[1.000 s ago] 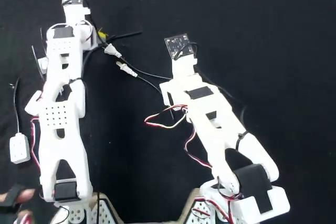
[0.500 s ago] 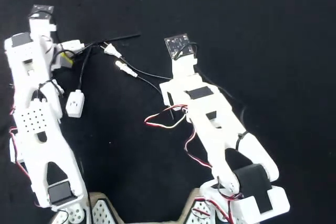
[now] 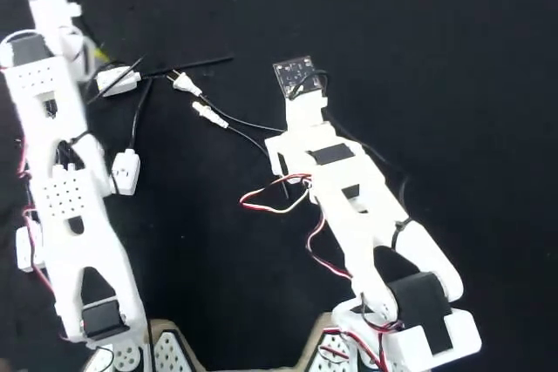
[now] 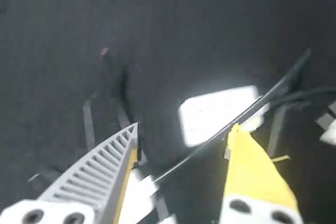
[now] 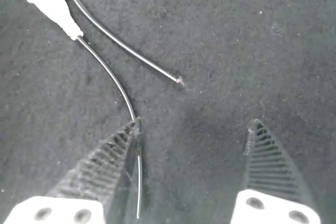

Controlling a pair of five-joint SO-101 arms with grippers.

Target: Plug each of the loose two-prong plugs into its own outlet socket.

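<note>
The right gripper [image 5: 196, 123] is hanging with jaws apart — a plug [image 5: 50, 3] is lying ahead, prongs pointing away; the left gripper [image 4: 184, 126], likewise spread, is hovering over a socket [image 4: 210, 111].

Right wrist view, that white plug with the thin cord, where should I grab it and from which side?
Probably take the white plug by its body, behind the prongs. It lies flat, prongs pointing away from the open right gripper, cord trailing back toward it, so come down from above, closing across the narrow body, leaving the prongs free.
</note>
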